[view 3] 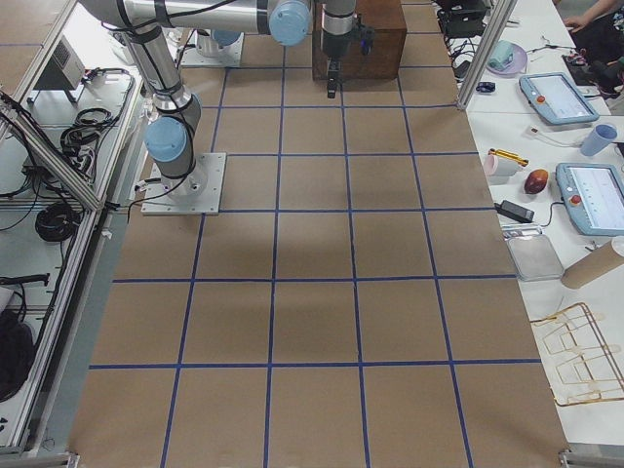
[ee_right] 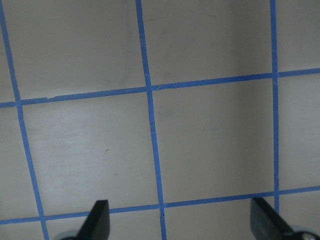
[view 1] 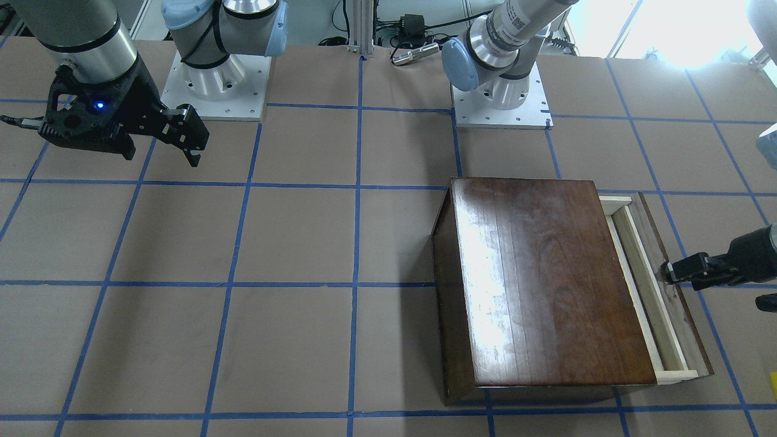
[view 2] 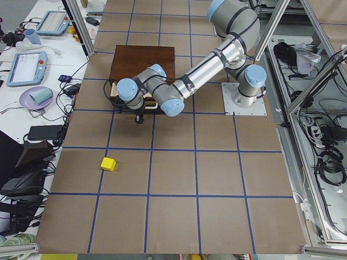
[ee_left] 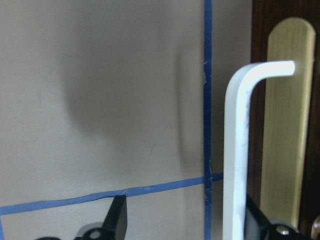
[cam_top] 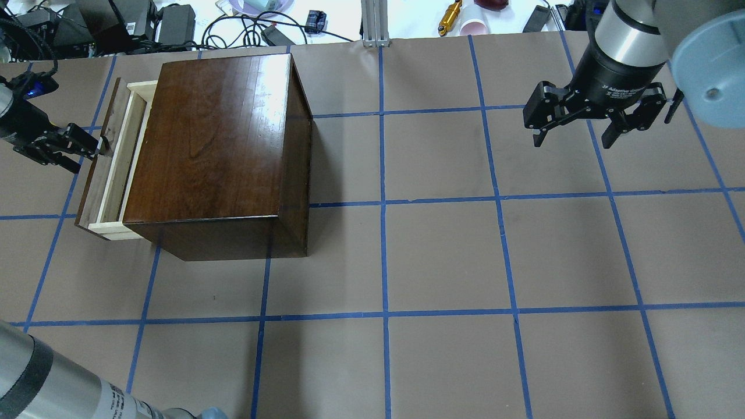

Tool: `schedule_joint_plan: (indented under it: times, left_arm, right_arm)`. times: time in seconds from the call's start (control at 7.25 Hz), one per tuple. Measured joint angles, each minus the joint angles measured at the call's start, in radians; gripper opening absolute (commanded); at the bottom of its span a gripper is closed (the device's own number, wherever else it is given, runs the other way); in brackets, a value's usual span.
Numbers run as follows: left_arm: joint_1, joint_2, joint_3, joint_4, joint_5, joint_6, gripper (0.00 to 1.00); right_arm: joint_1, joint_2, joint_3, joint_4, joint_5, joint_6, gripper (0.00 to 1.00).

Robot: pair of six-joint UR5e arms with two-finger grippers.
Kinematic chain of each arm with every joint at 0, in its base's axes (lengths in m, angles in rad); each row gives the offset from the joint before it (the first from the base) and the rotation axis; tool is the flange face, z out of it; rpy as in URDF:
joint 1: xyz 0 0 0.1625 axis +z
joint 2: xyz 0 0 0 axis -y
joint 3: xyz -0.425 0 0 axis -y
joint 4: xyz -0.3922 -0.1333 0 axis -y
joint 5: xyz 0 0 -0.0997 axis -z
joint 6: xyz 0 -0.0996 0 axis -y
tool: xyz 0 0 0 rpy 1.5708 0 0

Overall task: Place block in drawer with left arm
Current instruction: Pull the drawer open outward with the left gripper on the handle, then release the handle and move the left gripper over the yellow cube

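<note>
The yellow block lies on the table well away from the box, toward the camera in the exterior left view; a yellow sliver of it shows at the front-facing view's right edge. The dark brown box has its pale drawer pulled partly out and empty. My left gripper is at the drawer's dark front panel. It is open, with the white handle between its fingers, close to one finger. My right gripper is open and empty, above the table far from the box.
Blue tape lines grid the brown table. Both arm bases stand at the robot's side of the table. Cables, pendants and cups lie beyond the table's far edge. My left arm's wrist hangs over the table just in front of the box.
</note>
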State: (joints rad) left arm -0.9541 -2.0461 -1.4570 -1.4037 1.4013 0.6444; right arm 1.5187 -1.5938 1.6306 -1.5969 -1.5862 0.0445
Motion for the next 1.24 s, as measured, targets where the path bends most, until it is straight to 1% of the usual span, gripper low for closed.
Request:
schedule_joint_plan:
  times: [0.55,0.69,0.83,0.97,1.24]
  left_arm:
    - [0.005,0.004,-0.001,0.028,0.032,0.001,0.79]
    - [0.004,0.006,-0.002,0.046,0.056,0.002,0.79]
    - [0.004,0.006,-0.003,0.063,0.080,0.004,0.86]
    - [0.004,0.006,-0.003,0.071,0.091,0.004,1.00]
    - [0.005,0.015,0.000,0.073,0.086,-0.005,1.00]
  right_arm:
    - [0.000,0.000,0.000,0.000,0.000,0.000,1.00]
    - [0.000,0.000,0.000,0.000,0.000,0.000,1.00]
    - [0.000,0.000,0.000,0.000,0.000,0.000,1.00]
    - [0.000,0.000,0.000,0.000,0.000,0.000,1.00]
    - [0.000,0.000,0.000,0.000,0.000,0.000,1.00]
